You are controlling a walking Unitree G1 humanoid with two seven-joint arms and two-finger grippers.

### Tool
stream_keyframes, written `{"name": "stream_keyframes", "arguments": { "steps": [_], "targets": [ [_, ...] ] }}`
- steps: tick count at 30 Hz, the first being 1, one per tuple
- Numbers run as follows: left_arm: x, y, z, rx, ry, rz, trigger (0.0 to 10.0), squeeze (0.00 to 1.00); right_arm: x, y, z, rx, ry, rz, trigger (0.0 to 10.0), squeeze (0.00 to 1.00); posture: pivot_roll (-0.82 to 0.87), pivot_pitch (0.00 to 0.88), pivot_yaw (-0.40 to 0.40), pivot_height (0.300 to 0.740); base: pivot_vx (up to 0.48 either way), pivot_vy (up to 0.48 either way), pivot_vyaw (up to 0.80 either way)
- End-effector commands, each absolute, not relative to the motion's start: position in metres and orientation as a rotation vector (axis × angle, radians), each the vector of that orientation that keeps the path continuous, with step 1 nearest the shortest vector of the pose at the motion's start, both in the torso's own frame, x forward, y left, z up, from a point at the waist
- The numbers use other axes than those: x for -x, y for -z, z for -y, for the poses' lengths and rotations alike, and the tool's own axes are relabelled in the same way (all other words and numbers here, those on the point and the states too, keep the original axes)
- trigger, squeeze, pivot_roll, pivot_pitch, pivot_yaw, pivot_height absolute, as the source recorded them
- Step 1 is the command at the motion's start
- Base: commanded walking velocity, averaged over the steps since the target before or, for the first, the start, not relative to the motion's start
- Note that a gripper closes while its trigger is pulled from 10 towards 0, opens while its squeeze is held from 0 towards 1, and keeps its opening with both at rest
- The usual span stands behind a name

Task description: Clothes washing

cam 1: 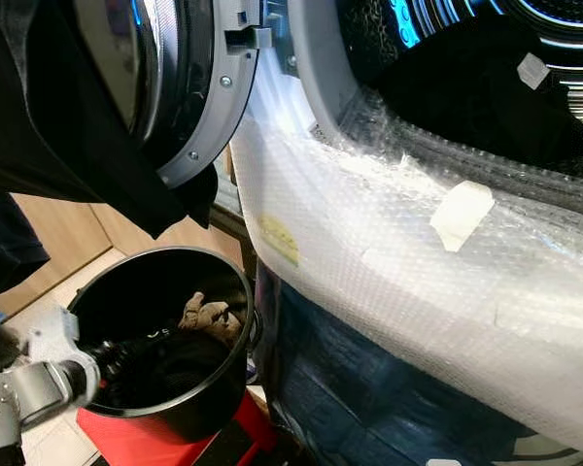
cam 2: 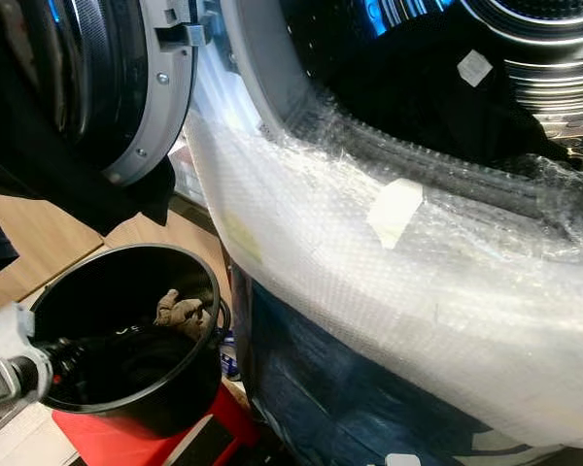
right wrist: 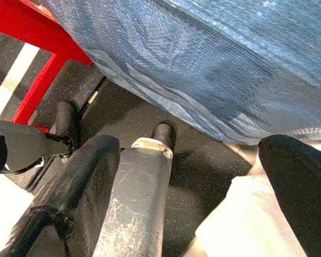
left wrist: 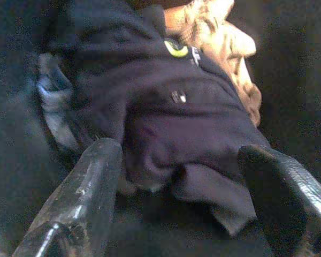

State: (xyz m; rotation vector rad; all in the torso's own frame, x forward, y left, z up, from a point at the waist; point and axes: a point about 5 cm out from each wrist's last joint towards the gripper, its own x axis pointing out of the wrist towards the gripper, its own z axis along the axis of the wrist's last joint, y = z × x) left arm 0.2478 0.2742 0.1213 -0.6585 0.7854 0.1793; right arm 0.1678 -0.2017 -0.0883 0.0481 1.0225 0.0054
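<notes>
A black bucket [cam 1: 165,251] stands on a red stool [cam 1: 155,447] beside the washing machine. In it lie a tan garment [cam 1: 206,316] and a dark navy garment [left wrist: 166,107] with a small yellow logo. My left gripper [left wrist: 192,187] reaches down into the bucket, open, one finger on each side of the navy garment's lower fold. The machine's drum [cam 1: 486,87] holds dark clothes. My right gripper [right wrist: 187,155] hangs open low by the machine's front, holding nothing.
The machine's front is wrapped in bubble wrap [cam 1: 389,262]. Its round door [cam 1: 199,107] stands open at the upper left, with black cloth [cam 1: 68,136] hanging in front of it. Under the right gripper are the dark floor and a red stool leg [right wrist: 37,91].
</notes>
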Motion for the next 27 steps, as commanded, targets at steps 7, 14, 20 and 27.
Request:
{"name": "stream_keyframes", "arguments": {
  "steps": [7, 14, 20, 27],
  "targets": [
    [-0.247, -0.127, -0.283, 0.665, -0.314, -0.741, 10.0, 0.00, -0.161, 0.092, 0.200, -0.053, -0.007, -1.051, 10.0, 0.00, 0.12, 0.138, 0.030, 0.740, 0.000, 0.000, 0.00],
    [-0.269, -0.139, -0.272, 0.448, -0.246, -0.605, 10.0, 0.00, -0.163, 0.091, 0.199, -0.058, -0.004, -1.044, 10.0, 0.00, 0.10, 0.146, 0.012, 0.740, 0.000, 0.000, 0.00],
    [-0.280, -0.141, -0.258, 0.426, -0.168, -0.604, 10.0, 0.00, -0.162, 0.091, 0.202, -0.063, 0.005, -1.046, 10.0, 0.00, 0.09, 0.150, -0.003, 0.740, 0.000, 0.000, 0.00],
    [-0.302, -0.150, -0.232, 0.257, 0.050, -0.396, 10.0, 0.00, -0.158, 0.093, 0.204, -0.059, 0.008, -1.058, 10.0, 0.00, 0.08, 0.142, -0.008, 0.740, 0.000, 0.000, 0.00]
  ]
}}
